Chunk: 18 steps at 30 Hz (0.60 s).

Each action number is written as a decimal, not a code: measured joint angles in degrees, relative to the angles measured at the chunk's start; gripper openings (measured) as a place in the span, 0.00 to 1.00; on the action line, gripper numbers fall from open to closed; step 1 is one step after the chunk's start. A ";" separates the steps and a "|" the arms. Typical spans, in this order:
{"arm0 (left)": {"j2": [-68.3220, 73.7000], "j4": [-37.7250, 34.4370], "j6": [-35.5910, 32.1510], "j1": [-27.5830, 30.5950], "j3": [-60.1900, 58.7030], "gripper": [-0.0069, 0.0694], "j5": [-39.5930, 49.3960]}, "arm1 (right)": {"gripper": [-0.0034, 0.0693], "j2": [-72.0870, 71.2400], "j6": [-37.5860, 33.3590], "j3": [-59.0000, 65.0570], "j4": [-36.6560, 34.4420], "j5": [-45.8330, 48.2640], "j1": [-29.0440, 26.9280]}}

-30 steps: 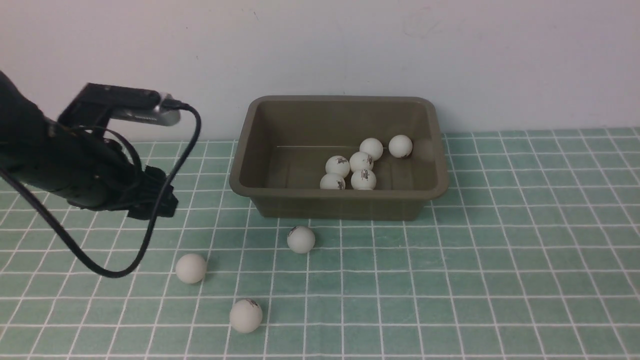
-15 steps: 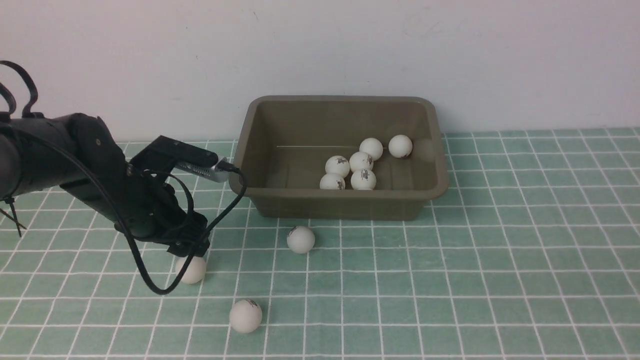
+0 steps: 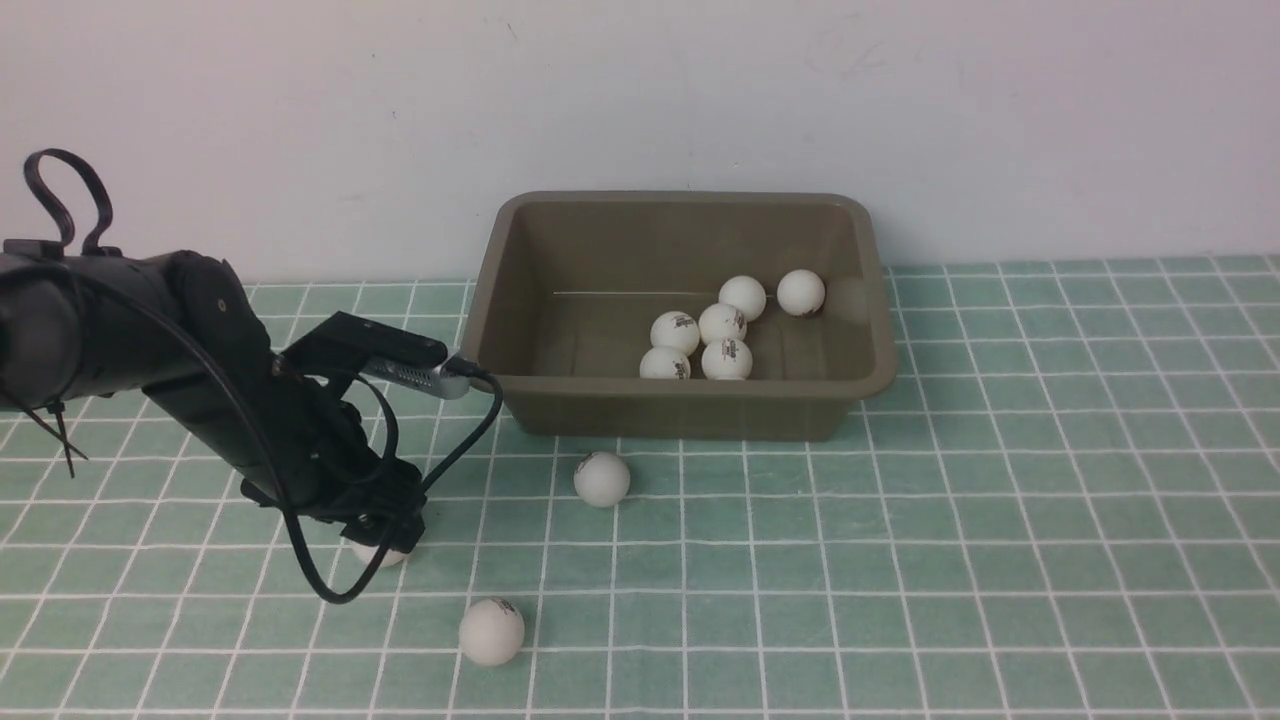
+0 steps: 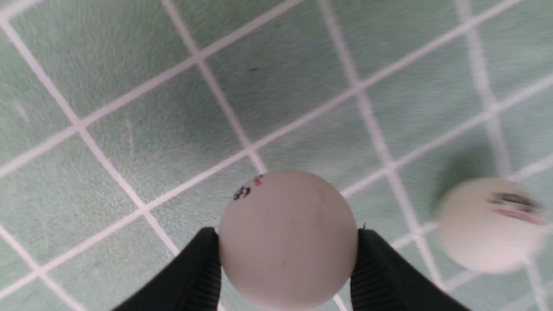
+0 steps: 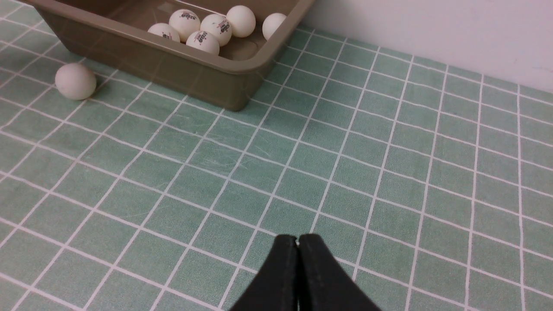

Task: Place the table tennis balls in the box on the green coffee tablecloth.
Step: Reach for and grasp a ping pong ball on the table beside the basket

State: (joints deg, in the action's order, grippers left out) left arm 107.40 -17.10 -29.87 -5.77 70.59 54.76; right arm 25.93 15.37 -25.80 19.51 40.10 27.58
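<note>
Left fingers point(image 4: 203, 268) pinch a matte white table tennis ball point(image 4: 287, 237) from both sides, down at the teal-green grid-lined tablecloth point(image 3: 1000, 500), near-left of the olive-brown rectangular plastic box point(image 3: 680, 400). Six white balls point(image 3: 722, 325) sit in the box, right of centre. A loose ball point(image 3: 602, 479) lies just in front of the box, with another ball point(image 3: 491, 632) nearer. Right fingers point(image 5: 285, 268) are pressed together, empty.

From where I stand this is a robotics lab bench, not a home. A black robot arm point(image 3: 200, 380) with a loose cable point(image 3: 338, 599) trailing from its wrist reaches over a table set against a bare white wall point(image 3: 700, 90). The green checked tablecloth point(image 3: 1050, 500), the plastic box point(image 3: 680, 408) and the scattered table tennis balls point(image 3: 491, 631) look laid out as a trial.
</note>
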 joint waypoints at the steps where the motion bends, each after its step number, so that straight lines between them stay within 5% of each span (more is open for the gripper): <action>1: 0.00 0.00 0.00 0.00 3.27 0.54 4.28 | 0.03 0.00 0.00 0.00 0.00 0.00 0.00; 5: 0.00 -0.05 0.00 -0.05 11.92 0.54 12.17 | 0.03 0.00 0.00 0.00 0.00 0.00 0.00; 18: 2.94 -7.90 0.00 -1.76 35.03 0.54 14.46 | 0.03 0.00 0.00 0.00 -0.04 -0.15 0.00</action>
State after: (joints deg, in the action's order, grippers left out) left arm 110.34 -25.00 -29.87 -7.53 105.62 69.23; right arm 25.93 15.37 -25.80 19.46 39.95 27.58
